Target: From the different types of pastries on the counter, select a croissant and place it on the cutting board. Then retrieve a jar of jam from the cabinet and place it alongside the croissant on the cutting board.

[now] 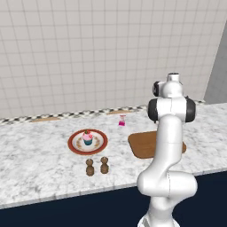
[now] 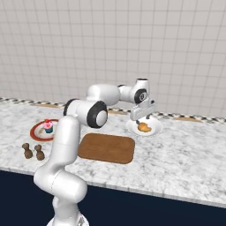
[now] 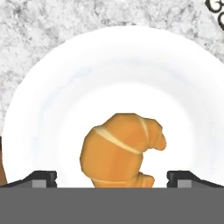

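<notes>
Nearest base: cutting board point(image 2: 106, 148) bare on counter point(image 2: 185, 163). Beyond it, gripper point(image 2: 142, 117) poised over croissant point(image 3: 120, 151) on white plate point(image 3: 57, 109), jaws fully apart, holding nothing. Step: croissant pick. Next: descend, straddle pastry, close gently, carry to board.

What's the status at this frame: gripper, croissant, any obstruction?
Gripper open, low over the white plate, fingertips either side of the croissant. Croissant not gripped, lying on the plate. Cutting board bare. Nothing in the way.
</notes>
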You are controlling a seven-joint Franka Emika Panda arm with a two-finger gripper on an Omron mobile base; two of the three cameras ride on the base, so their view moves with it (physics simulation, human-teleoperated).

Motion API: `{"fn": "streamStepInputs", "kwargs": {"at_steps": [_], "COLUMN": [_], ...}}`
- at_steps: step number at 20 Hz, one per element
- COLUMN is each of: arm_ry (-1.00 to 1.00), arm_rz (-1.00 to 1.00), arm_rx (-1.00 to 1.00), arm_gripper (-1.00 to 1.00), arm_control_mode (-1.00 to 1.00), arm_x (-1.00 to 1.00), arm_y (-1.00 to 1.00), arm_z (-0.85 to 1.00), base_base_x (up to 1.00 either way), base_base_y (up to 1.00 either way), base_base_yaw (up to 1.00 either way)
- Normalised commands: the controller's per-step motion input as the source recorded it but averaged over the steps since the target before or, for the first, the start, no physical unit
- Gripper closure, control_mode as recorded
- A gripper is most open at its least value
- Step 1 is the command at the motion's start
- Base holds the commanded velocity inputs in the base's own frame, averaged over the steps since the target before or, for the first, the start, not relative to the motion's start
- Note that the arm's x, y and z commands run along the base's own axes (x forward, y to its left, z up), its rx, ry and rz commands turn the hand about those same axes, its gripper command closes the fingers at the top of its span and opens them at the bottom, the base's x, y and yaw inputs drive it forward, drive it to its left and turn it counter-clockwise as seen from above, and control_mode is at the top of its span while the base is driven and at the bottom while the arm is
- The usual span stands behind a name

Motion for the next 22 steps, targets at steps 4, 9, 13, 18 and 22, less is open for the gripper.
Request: {"fn": "streamStepInputs", "kwargs": {"at_steps": [4, 9, 13, 18, 22], "arm_ry": [0.01, 0.01, 0.0, 0.03, 0.03], "arm_rz": [-0.01, -0.02, -0.01, -0.01, -0.01], "arm_rx": [0.0, 0.0, 0.0, 0.0, 0.0], "arm_gripper": [-1.0, -1.0, -1.0, -1.0, -1.0], "arm_control_mode": [-1.0, -1.0, -1.0, -1.0, -1.0], "arm_x": [0.0, -0.02, -0.02, 0.0, 0.0], "arm_y": [0.0, 0.0, 0.0, 0.0, 0.0], "arm_z": [-0.19, -0.19, -0.18, -0.24, -0.27], "base_base_x": [0.0, 0.0, 0.0, 0.0, 0.0], "base_base_y": [0.0, 0.0, 0.0, 0.0, 0.0], "base_base_yaw": [0.0, 0.0, 0.0, 0.0, 0.0]}}
